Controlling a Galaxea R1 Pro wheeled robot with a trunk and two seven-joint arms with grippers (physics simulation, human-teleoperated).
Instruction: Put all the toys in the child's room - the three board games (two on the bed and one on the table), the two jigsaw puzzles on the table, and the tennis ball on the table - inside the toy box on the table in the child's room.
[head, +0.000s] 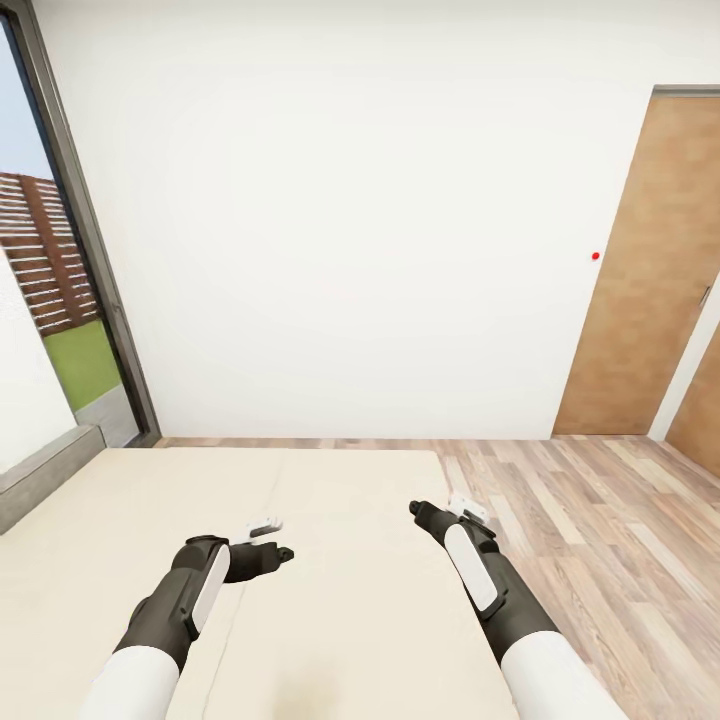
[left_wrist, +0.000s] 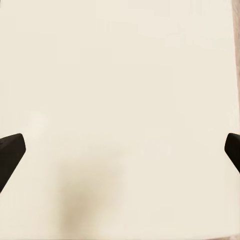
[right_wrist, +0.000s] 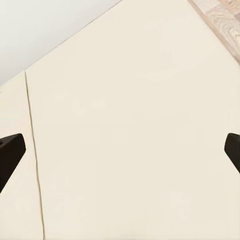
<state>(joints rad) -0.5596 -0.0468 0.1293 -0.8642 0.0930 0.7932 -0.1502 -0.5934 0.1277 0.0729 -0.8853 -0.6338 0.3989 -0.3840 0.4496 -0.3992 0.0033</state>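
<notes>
The bed's plain beige mattress (head: 330, 500) spreads out below me with nothing lying on the part I see. My left gripper (head: 284, 551) hovers over its middle and my right gripper (head: 414, 508) over its right side. In the left wrist view the left gripper (left_wrist: 120, 150) is open, its dark fingertips (left_wrist: 11, 150) far apart over bare mattress (left_wrist: 120, 75). The right gripper (right_wrist: 120, 150) is open too, above the mattress (right_wrist: 130, 165) near a seam. The board games, jigsaw puzzles, tennis ball, toy box and table are out of view.
A white wall (head: 360, 220) stands behind the bed. A tall dark-framed window (head: 70, 250) is at the left, with the grey bed frame (head: 40, 475) below it. Wood-plank floor (head: 600, 530) runs along the bed's right side to a wooden door (head: 650, 270).
</notes>
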